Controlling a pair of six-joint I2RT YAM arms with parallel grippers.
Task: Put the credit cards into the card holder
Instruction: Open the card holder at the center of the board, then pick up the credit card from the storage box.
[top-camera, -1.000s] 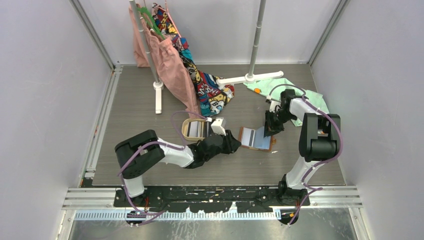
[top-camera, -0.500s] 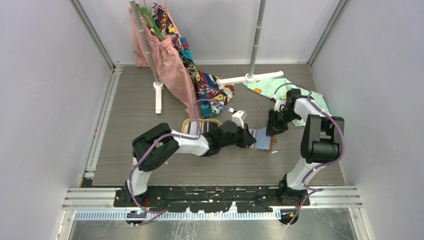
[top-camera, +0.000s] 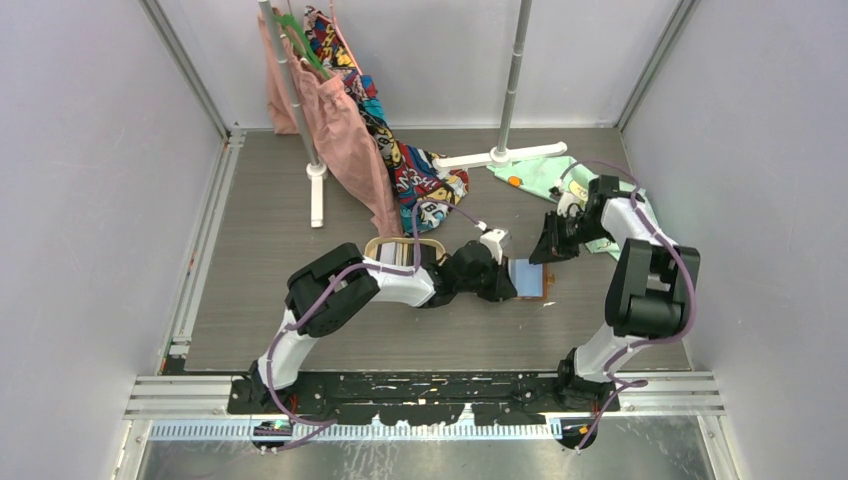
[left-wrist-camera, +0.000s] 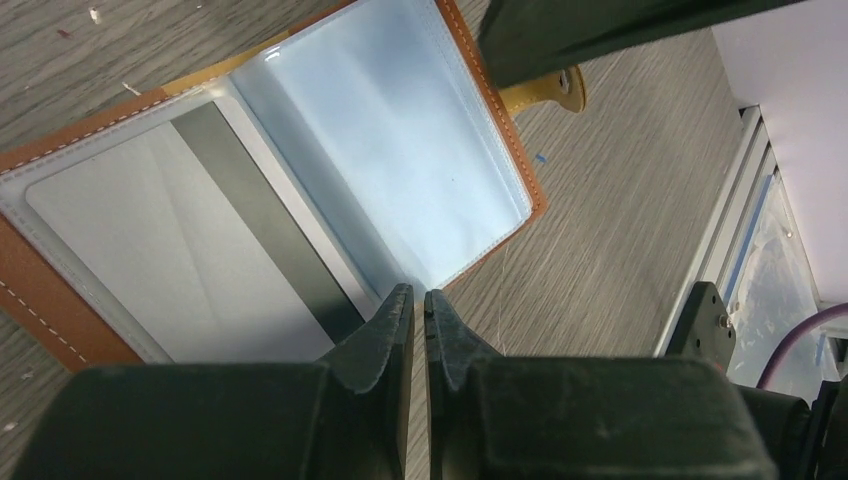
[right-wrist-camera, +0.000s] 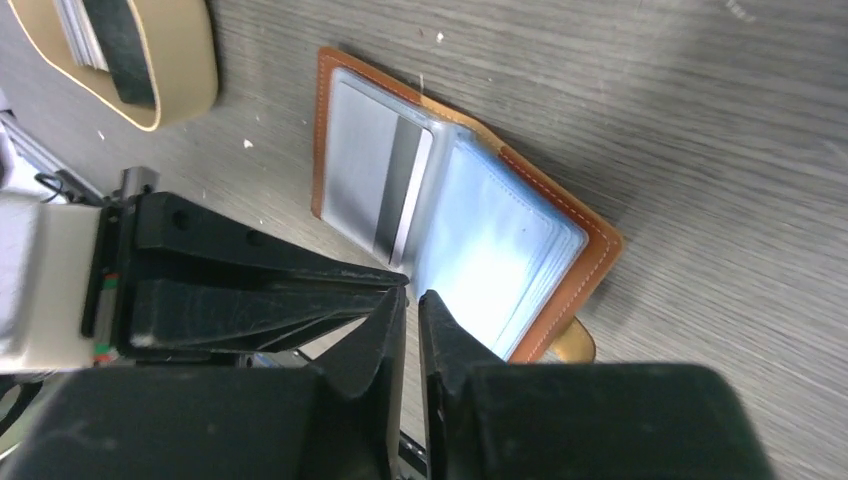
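The tan-brown card holder (top-camera: 532, 281) lies open on the grey table, its clear sleeves up. It shows in the left wrist view (left-wrist-camera: 400, 150) and the right wrist view (right-wrist-camera: 500, 230). One credit card with a dark stripe (left-wrist-camera: 260, 230) sits in its left sleeve, also seen from the right wrist (right-wrist-camera: 400, 185). More cards (right-wrist-camera: 100, 30) lie in the oval tray (right-wrist-camera: 180, 70). My left gripper (top-camera: 508, 283) (left-wrist-camera: 420, 295) is shut and empty, low over the holder's left half. My right gripper (top-camera: 551, 250) (right-wrist-camera: 412, 295) is shut and empty at the holder's far right edge.
The tray (top-camera: 385, 245) is just left of the left wrist. A clothes rack with pink and printed garments (top-camera: 340, 120) stands at the back left. A white stand base (top-camera: 500, 155) and green cloth (top-camera: 545, 175) lie at the back right. The snap tab (left-wrist-camera: 545, 92) sticks out.
My left arm has reached right and now covers the holder's left half. My right gripper has risen a little.
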